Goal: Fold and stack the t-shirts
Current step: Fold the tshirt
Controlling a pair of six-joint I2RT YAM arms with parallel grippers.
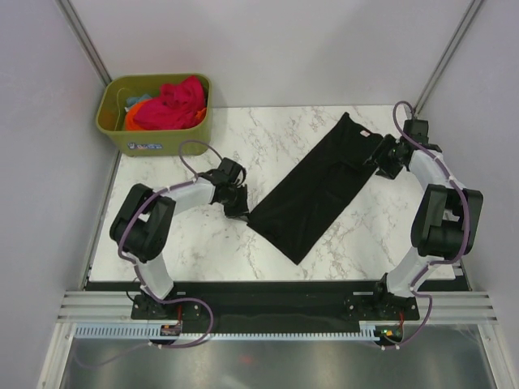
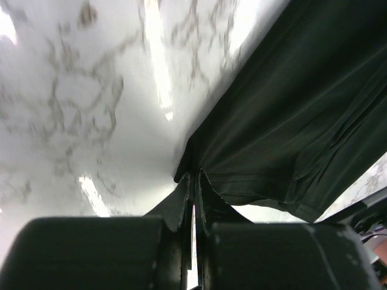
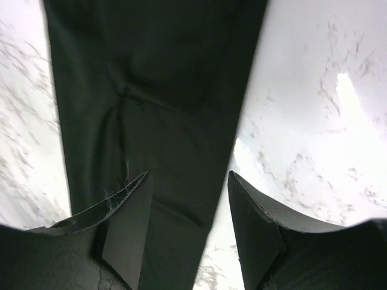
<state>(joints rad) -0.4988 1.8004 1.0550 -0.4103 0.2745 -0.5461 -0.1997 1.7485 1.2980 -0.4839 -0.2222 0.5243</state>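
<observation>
Pinching the black t-shirt [image 1: 312, 194], left end effector [image 2: 193, 181] is clamped — right end effector [image 3: 188, 193] gapes over it.

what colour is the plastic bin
Olive green; the bin shows best in the top external view.

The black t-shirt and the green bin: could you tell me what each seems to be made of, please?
The black t-shirt: soft matte cloth; it creases and lies limp. The green bin: probably plastic, smooth with a stiff rim.
</observation>
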